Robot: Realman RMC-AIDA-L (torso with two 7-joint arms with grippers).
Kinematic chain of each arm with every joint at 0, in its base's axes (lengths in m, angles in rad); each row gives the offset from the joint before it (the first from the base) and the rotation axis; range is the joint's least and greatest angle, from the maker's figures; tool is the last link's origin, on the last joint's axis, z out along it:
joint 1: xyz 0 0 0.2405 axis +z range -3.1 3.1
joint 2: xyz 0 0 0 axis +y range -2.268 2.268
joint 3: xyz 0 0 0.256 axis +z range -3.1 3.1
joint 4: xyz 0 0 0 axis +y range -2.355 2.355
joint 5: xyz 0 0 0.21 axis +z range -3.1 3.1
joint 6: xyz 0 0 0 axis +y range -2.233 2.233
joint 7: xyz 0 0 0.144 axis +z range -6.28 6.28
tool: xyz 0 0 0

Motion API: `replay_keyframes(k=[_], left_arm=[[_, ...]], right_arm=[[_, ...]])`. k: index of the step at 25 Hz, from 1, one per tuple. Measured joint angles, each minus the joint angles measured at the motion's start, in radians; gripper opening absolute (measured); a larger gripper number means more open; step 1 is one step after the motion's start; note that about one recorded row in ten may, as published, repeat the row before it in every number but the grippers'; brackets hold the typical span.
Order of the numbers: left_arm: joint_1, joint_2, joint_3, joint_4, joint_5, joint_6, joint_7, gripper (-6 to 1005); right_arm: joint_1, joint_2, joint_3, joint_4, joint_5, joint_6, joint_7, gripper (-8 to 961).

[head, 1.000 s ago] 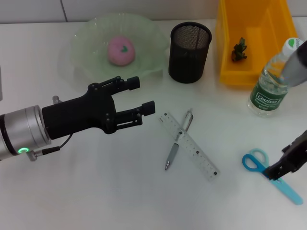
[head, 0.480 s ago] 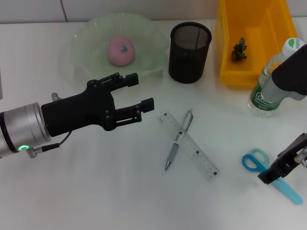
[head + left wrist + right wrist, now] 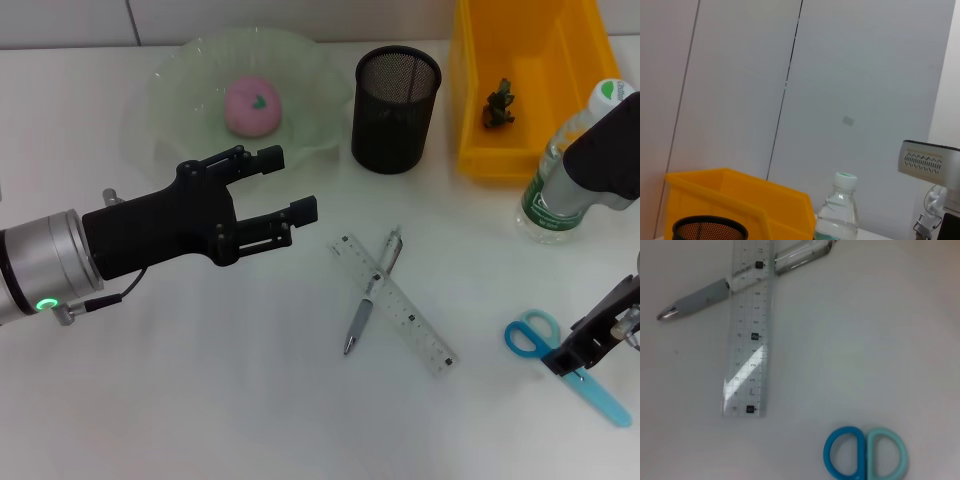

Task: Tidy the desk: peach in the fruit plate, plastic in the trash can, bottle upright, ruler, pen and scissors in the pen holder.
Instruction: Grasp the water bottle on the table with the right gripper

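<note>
A pink peach (image 3: 252, 105) lies in the pale green fruit plate (image 3: 180, 75). A dark plastic scrap (image 3: 498, 103) sits in the yellow trash can (image 3: 545, 60). The bottle (image 3: 542, 205) stands upright beside it, partly behind my right arm. The clear ruler (image 3: 420, 325) and grey pen (image 3: 357, 322) lie crossed on the desk, in front of the black mesh pen holder (image 3: 396, 97). My left gripper (image 3: 288, 182) hovers open between plate and ruler. My right gripper (image 3: 588, 348) is right over the blue scissors (image 3: 532, 335). The right wrist view shows the ruler (image 3: 749, 335), pen (image 3: 695, 299) and scissors (image 3: 865, 459) handles.
The left wrist view looks across the desk at the trash can (image 3: 740, 192), the pen holder (image 3: 710, 231) rim, the bottle (image 3: 837, 210) and part of my right arm (image 3: 930, 160) against a white wall.
My left gripper drifted slightly back and left, still open. My right forearm swung in front of the bottle, and its gripper stayed over the scissors.
</note>
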Motion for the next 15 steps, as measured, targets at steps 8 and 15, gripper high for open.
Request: replay_keyframes(k=[8, 15], left_arm=[[0.0, 0.0, -0.009, 0.0, 0.0, 0.0, 0.001, 743], [0.0, 0.0, -0.01, 0.0, 0.0, 0.0, 0.002, 742]], right_arm=[[0.001, 0.0, -0.036, 0.003, 0.0, 0.003, 0.001, 532], [0.004, -0.001, -0.033, 0.002, 0.0, 0.006, 0.001, 536]])
